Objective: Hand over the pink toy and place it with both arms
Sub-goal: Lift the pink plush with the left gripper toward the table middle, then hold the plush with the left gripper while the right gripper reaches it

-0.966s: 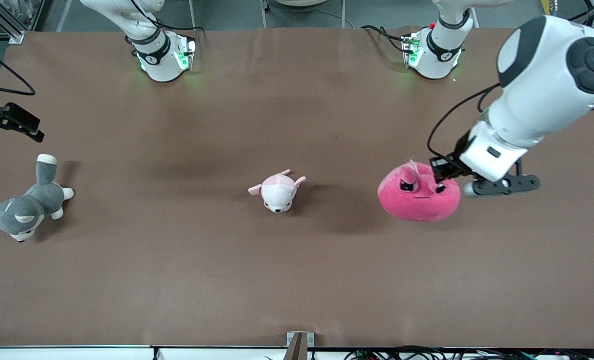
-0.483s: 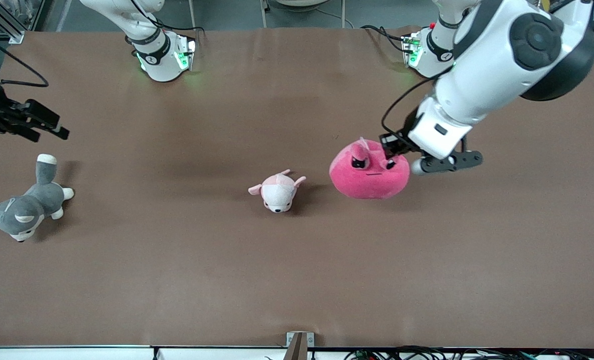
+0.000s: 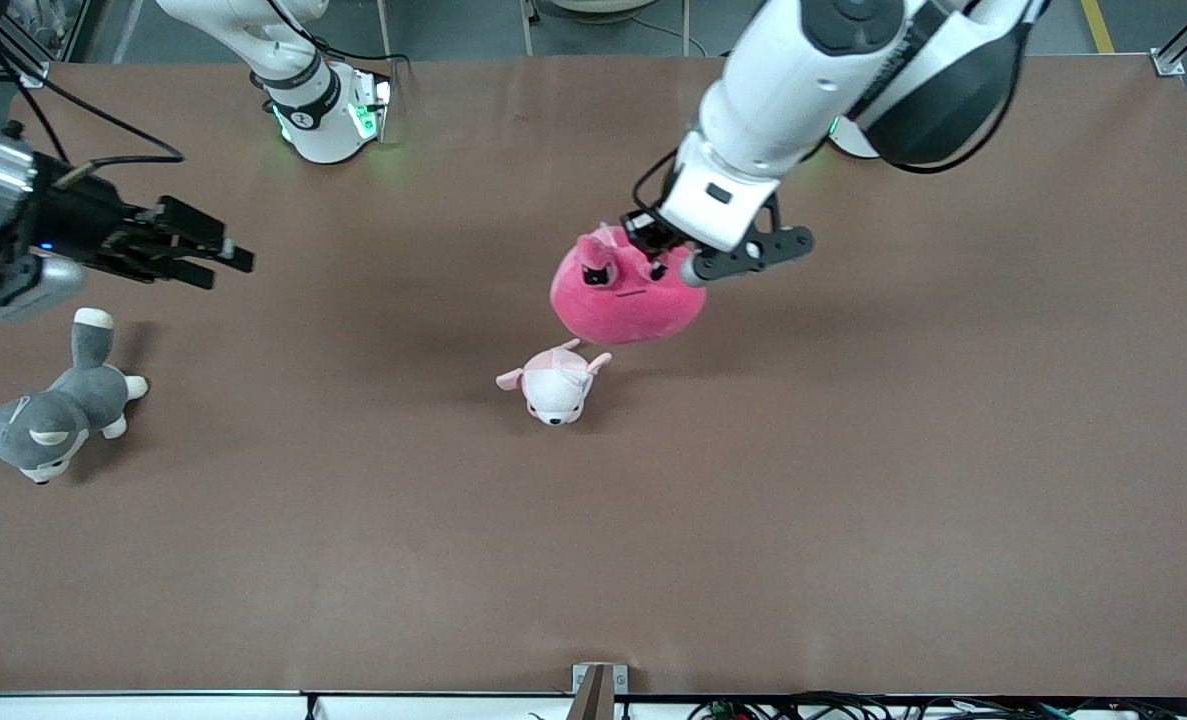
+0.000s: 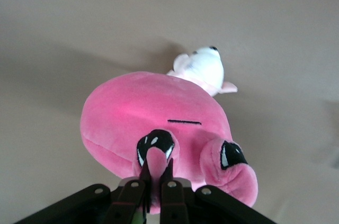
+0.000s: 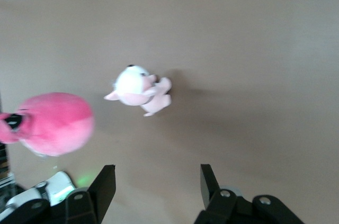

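- The left end effector (image 3: 658,258) is hanging over the middle of the desk (image 3: 853,480), with its fingers pinched tight on one of the little ears of the pink toy (image 3: 625,296). In the left wrist view you can see the ear squeezed right between the two pads (image 4: 142,192).
- So the pink toy is dangling up in the air right now, not sitting on the desk. It's hanging over a spot just beside the small pale pink-and-white plush (image 3: 555,381), which is lying on the desk underneath it, a bit nearer the front camera.
- The right end effector (image 3: 218,257) is hovering up over the right arm's end of the desk, above the grey husky plush (image 3: 48,415). Its fingers are spread wide apart and it's holding nothing; the right wrist view shows both fingers (image 5: 101,186) with a big gap between them.
- The husky is lying on its side, well apart from the other two toys.
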Available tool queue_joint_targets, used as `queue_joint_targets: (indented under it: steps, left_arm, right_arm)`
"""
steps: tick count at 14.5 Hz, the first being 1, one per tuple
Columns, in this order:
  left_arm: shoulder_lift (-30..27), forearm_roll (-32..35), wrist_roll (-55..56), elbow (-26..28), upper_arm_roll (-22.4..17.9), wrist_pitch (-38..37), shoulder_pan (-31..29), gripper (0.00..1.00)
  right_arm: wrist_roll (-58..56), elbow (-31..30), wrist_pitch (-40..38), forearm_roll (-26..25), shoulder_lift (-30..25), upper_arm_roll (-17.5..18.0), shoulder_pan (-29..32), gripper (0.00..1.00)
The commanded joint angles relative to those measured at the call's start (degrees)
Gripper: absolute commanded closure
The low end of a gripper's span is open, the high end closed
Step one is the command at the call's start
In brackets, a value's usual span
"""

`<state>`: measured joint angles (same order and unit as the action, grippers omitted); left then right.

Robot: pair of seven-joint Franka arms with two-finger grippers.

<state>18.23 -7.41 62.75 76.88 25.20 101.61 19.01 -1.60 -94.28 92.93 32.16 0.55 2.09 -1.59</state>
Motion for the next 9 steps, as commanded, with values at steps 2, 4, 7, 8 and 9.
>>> queue_joint_targets:
  steps: [2,4,7,8,9]
  left_arm:
    - [2.7,-1.7,6.6,-3.7,-0.1,3.3,3.3,1.0]
    - [3.9,-3.4,10.0,-3.7,0.0,6.7,4.6,1.0]
    - [5.0,-5.5,12.8,-3.7,0.0,11.8,5.8,1.0]
    - [5.1,-5.5,13.4,-3.7,-0.1,12.6,6.6,1.0]
    - [5.3,-5.5,14.1,-3.7,-0.1,13.3,6.7,1.0]
  right_arm:
    - [0.2,-0.3,0.8,6.9,1.7,-0.2,-4.0,0.27]
    - [0.3,-0.2,1.7,7.5,2.7,-0.2,-6.2,0.27]
    - [3.9,-0.1,2.8,7.5,3.8,-0.2,-10.3,0.27]
    - [5.0,-0.1,4.5,7.5,3.8,-0.2,-11.5,0.27]
    - [6.1,-0.2,5.6,7.3,3.8,-0.2,-12.6,0.27]
